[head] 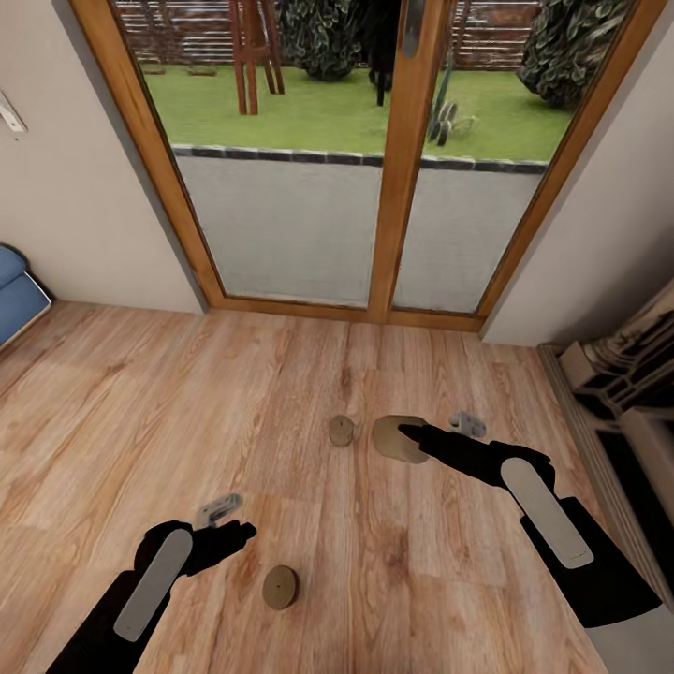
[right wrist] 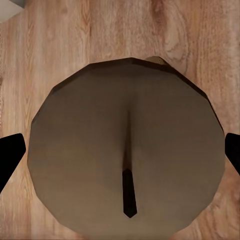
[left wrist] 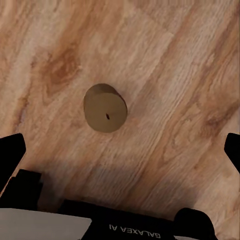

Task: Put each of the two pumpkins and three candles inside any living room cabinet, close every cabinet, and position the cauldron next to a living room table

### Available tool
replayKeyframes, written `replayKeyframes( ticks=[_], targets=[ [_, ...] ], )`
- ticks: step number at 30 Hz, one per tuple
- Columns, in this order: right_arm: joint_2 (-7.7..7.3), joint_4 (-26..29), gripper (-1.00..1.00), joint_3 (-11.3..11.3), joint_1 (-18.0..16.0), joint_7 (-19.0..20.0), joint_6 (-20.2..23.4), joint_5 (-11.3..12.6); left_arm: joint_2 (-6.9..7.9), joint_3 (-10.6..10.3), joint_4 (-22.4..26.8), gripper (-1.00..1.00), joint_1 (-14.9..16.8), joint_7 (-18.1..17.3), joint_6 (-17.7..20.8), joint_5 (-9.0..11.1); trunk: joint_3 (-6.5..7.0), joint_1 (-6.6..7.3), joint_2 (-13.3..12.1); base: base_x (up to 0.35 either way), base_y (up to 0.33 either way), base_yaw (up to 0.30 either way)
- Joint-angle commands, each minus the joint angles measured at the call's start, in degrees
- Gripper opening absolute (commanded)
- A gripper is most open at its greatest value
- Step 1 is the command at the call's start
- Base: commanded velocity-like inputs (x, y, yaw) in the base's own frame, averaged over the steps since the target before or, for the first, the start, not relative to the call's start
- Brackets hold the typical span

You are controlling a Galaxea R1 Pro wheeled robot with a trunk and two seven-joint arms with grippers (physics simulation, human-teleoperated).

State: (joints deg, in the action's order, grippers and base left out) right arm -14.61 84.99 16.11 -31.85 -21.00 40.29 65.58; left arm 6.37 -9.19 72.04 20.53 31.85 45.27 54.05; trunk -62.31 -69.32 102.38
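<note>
Candle [head: 401, 438] at right jaws, perhaps gripped

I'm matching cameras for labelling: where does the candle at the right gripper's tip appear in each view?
Head view: the candle sits right of centre, at the tip of the right gripper.
Right wrist view: the same candle, very close, its round wick face between the fingertips.
Left wrist view: this one is the other candle, ahead of the left gripper.
Shared landmark: the wooden floor.
</note>
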Motion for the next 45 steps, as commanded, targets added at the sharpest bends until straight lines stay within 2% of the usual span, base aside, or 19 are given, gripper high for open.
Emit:
replayKeyframes(
  ticks=[1, 3, 5, 8, 10, 13, 17, 24, 29, 45],
  targets=[
    [-0.05, 0.3, -1.00, 0.2, -0.1, -0.5, 0.0, 0.6, 0.08, -1.0, -0.4, 1.00, 0.0, 0.5, -1.2, 0.4, -0.22, -0.22, 0.4, 0.000, 0.000, 0.000],
    [-0.08, 1.4, -1.00, 0.5, -0.1, -0.5, 0.1, 0.6, 0.15, -2.7, -2.2, 1.00, 0.1, 0.0, -3.7, 0.1, -0.58, -0.66, 1.2, 0.000, 0.000, 0.000],
    [-0.21, 2.9, -1.00, 2.1, -0.1, -0.2, 0.5, 0.6, 0.25, -3.6, -4.2, 1.00, 0.1, -2.6, -6.0, -0.4, -0.94, -1.10, 2.0, 0.000, 0.000, 0.000],
    [-0.36, 3.5, -1.00, 3.9, -0.1, 0.8, 1.1, 0.7, 0.34, -3.9, -5.2, 1.00, 0.1, -7.1, -7.3, -2.9, -1.48, -1.76, 3.2, 0.000, 0.000, 0.000],
    [-0.39, 3.6, -1.00, 4.3, -0.1, 3.1, 2.1, 0.7, 0.24, -3.8, -6.1, 1.00, 0.0, -9.1, -7.6, -4.8, -1.84, -2.20, 4.0, 0.000, 0.000, 0.000],
    [-0.41, 3.7, -1.00, 4.5, -0.1, 9.2, 3.3, 0.7, 0.19, -3.8, -6.8, 1.00, 0.0, -10.3, -9.3, -6.1, -2.38, -2.86, 5.2, 0.000, 0.000, 0.000],
    [-0.44, 3.7, -1.00, 4.5, -0.1, 14.4, 3.6, 0.7, 0.08, -3.8, -7.0, 1.00, 0.0, -10.6, -10.7, -6.2, -3.09, -3.73, 6.9, 0.000, 0.000, 0.000],
    [-0.44, 3.7, -1.00, 4.5, -0.1, 17.9, 3.5, 0.7, 0.00, -3.9, -7.9, 1.00, 0.0, -10.7, -11.0, -6.2, -4.35, -5.27, 9.7, 0.000, 0.000, 0.000],
    [-0.42, 3.7, -1.00, 4.4, -0.1, 25.1, 3.5, 0.7, 0.03, -3.9, -8.3, 1.00, 0.1, -10.8, -11.1, -6.3, -5.25, -6.37, 11.7, 0.000, 0.000, 0.000],
    [-0.39, 3.4, -1.00, 4.2, -0.1, 26.4, 3.1, 0.7, -0.04, -3.9, -8.6, 1.00, 0.1, -10.8, -11.7, -6.6, -8.12, -9.88, 18.1, 0.000, 0.000, 0.000]
  ],
)
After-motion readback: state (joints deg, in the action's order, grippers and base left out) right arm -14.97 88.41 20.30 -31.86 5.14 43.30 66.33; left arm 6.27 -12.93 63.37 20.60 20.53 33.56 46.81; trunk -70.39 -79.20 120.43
